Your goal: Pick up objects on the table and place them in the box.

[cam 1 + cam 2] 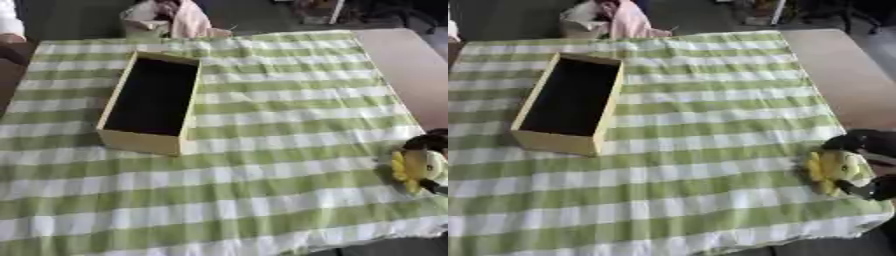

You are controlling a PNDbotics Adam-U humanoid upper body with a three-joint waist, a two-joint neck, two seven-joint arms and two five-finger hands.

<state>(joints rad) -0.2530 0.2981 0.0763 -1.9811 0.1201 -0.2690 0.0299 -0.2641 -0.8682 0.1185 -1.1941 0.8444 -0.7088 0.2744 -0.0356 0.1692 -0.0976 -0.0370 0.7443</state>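
Here, a yellow and pale soft toy, rounded and plush-looking (836, 171), is seen at the right-hand edge of the table, which is covered by a green-and-white checked tablecloth (262, 165). It is enclosed by the robot's black right hand (866, 165), whose dark fingers are open around the toy from above and below, so that the toy is taken as not yet gripped. Whether the toy has been lifted off the cloth or is resting on it cannot be told. The grasp is judged to be about to be made from the side because the toy sits so near the table's edge, where the right arm comes in.

A long rectangular box with pale yellow wooden-looking walls and a dark inside (140, 140) is placed well apart from the toy, toward the left and farther back, with its long axis running away from the robot. Nothing can be made out inside it. Its open top is turned upward, which suits a drop from above.

The left hand is shown in neither view.

Closing the right fingers on the toy is judged to be what is called for next; in the carry to the box after that, the near wall of the box would have to be cleared.
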